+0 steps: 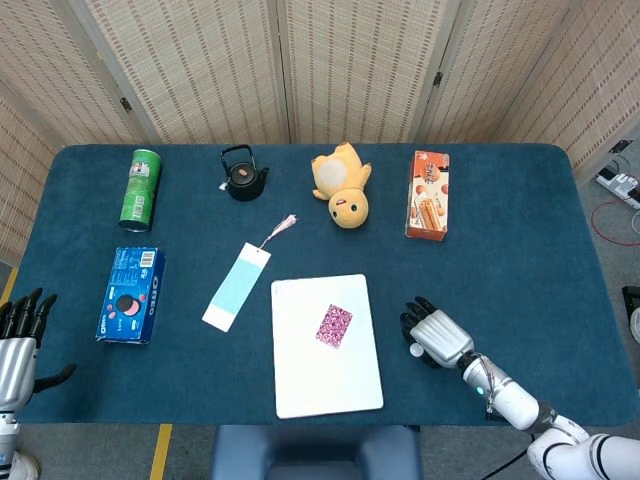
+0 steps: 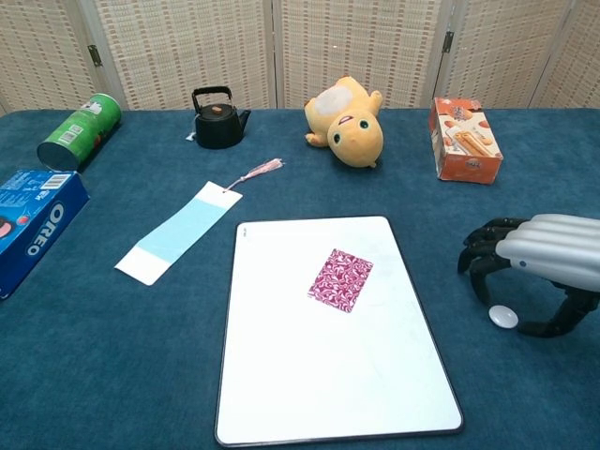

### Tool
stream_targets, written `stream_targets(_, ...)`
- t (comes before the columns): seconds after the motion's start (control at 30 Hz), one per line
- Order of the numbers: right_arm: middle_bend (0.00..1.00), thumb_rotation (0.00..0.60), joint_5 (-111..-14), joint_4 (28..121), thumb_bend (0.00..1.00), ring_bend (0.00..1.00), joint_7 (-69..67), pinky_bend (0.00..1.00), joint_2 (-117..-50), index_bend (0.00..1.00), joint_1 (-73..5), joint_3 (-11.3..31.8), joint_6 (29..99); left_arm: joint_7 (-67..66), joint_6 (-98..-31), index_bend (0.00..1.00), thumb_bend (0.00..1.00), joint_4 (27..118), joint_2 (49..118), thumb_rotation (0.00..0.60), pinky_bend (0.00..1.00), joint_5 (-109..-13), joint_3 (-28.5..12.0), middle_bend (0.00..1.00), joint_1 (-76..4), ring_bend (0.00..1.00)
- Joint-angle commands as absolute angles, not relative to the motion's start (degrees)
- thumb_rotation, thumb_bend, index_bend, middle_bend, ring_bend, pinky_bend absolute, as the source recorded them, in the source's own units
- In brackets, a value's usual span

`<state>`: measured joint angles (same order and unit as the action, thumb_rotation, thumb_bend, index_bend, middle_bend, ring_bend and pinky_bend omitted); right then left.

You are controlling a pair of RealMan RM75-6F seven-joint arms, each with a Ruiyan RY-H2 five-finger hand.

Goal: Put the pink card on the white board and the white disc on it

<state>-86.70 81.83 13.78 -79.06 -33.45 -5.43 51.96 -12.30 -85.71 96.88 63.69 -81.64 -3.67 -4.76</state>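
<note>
Both views are bright and evenly lit from overhead, with sharp focus throughout. Shadows are soft and short, hugging the things on the table [image 1: 520, 230]. The white board [image 2: 328, 375] shows a faint sheen but no harsh glare. The head view bends slightly at its edges.
</note>
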Motion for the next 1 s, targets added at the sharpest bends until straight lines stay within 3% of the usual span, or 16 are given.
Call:
stream_targets(0.03,0.24,0.6,-86.45,81.98,0.33,0.09,14.08,0.06,-79.07,0.44,-33.51,-5.29,51.59,-12.3,-85.6,0.0,0.13,96.84,63.73,0.6,0.0,-81.6,-3.62,0.0,-4.78,0.04)
stream_targets(0.67,0.26,0.6,-86.38,83.6,0.36,0.1,15.63,0.06,-78.74,0.52,-33.56,-4.33,51.7,-11.44,-85.79,0.0,0.13,96.17,63.81,0.6,0.0,-81.56,-3.55,0.0,-4.49,0.04)
stream_targets(1.0,0.26,0.6,-84.68,89.08,0.36,0.1,18.3,0.06,-78.21,0.52,-38.47,1.36,49.38,-11.37,-85.94,0.0,0.13,96.36,63.69,0.6,0.0,-81.97,-3.68,0.0,-4.62,0.04)
